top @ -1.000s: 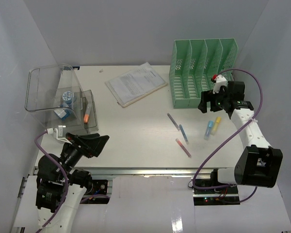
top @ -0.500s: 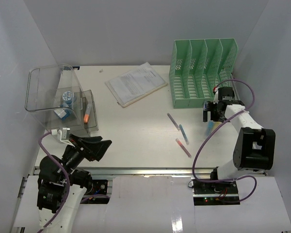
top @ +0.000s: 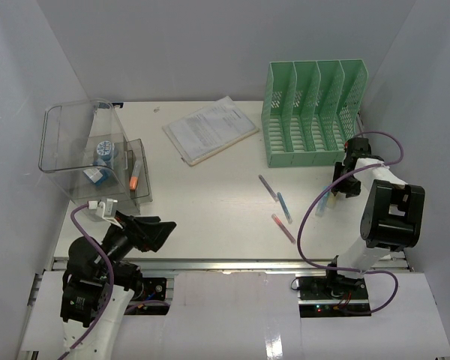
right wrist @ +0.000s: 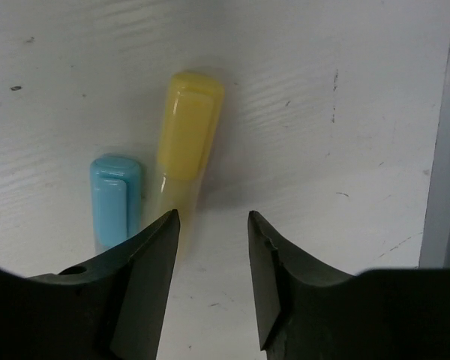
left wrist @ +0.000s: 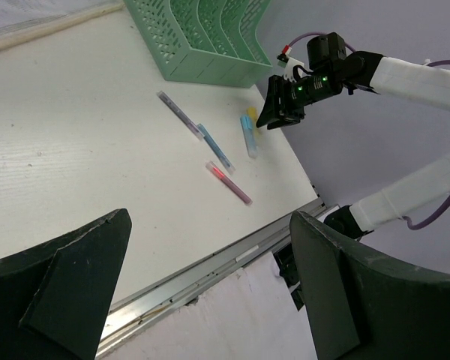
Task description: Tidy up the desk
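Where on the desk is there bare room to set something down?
The wide middle of the desk, between bin, papers and pens, is bare. Crowded on the right: pens, highlighters and right end effector before the rack.

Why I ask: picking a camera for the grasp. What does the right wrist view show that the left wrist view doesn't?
Only right wrist: the right gripper with jaws apart, the yellow marker partly hidden by one finger. Only left wrist: the green rack, three pens, the left gripper wide open. Both: that marker, the blue marker, the right gripper, the desk.
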Robot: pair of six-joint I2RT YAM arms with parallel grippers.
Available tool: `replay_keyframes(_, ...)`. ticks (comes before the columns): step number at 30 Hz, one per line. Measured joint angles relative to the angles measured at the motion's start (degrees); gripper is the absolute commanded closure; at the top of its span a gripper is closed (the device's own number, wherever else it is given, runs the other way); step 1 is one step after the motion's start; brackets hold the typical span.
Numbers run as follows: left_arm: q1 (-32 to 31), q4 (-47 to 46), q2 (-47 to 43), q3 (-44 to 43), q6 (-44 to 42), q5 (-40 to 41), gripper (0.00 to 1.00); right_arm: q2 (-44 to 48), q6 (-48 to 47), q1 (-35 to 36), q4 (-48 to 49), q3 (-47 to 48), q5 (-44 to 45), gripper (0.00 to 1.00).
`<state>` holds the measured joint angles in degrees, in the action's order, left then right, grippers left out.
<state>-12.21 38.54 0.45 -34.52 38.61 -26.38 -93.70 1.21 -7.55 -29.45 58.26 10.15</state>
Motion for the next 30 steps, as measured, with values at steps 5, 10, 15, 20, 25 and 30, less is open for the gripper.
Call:
replay_keyframes(5,0.0,0.1,0.0,0.0,0.0,0.0,0.02,-1.4,0.3,-2.2,0.0,0.8,-2.2,0.52)
replay_keyframes(10,0.0,1.0,0.0,0.0,0.0,0.0,0.02,-2.5,0.8,-2.1,0.5,1.8,-5.2,0.45)
replay_keyframes(15,0.0,2.4,0.0,0.0,0.2,0.0,0.02,-2.6,1.7,-2.5,0.9,1.9,-8.7,0.44)
replay_keyframes(20,0.0,3.2,0.0,0.0,0.4,0.0,0.02,-2.9,2.7,-3.2,0.9,1.9,-10.4,0.48)
replay_keyframes(25,0.0,3.8,0.0,-0.6,0.8,0.0,0.02,-5.0,3.1,-3.3,0.9,1.9,-10.4,0.51)
replay_keyframes(30,0.0,3.6,0.0,-1.1,2.6,-0.6,0.02,-5.8,3.2,-3.3,0.8,2.6,-10.1,0.65)
